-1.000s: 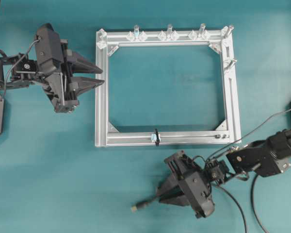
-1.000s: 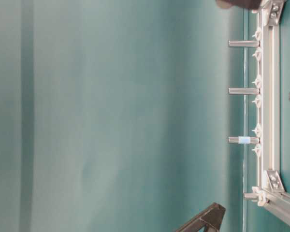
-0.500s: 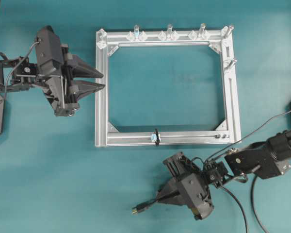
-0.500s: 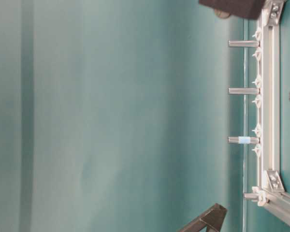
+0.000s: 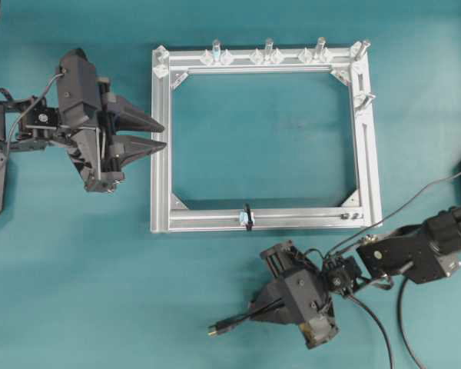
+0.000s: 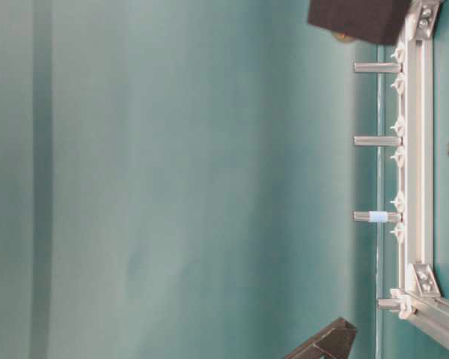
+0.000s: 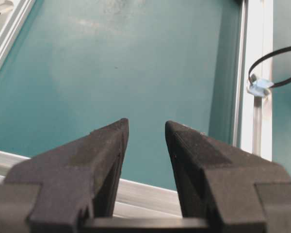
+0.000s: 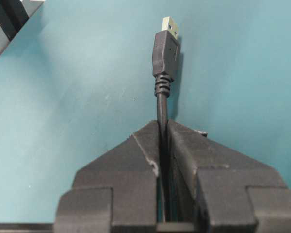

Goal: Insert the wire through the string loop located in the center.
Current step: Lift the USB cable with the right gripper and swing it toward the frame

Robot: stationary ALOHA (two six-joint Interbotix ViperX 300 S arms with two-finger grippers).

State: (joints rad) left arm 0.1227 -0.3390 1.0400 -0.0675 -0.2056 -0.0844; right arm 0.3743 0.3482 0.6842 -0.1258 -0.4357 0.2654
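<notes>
Wire (image 8: 165, 53) pinched between the jaws of the right gripper (image 8: 163, 127), just behind the strain relief; plug and silvery tip stick out past the fingertips, free above the teal table (image 5: 77, 292). In the overhead view the plug end (image 5: 221, 327) points left, away from the frame, near the bottom edge.

String loop (image 5: 247, 216) stands mid-way along the near rail of the aluminium frame (image 5: 160, 154), up and left of the right gripper and well apart from it.

Left gripper (image 5: 160, 134) hangs parted and empty at the frame's left rail; its wrist view shows the loop (image 7: 276, 65) far off to the right.

Step in hand, as judged: carry the plug to the loop.
- Turn the wrist so the tip faces the loop's opening, not the rail.
- Approach low and level, along the loop's axis.
- Loop looks limp; the left gripper could steady it.
- Short overhang helps aim; don't regrip.
- Risk: plug shoulder catching and folding the loop.
</notes>
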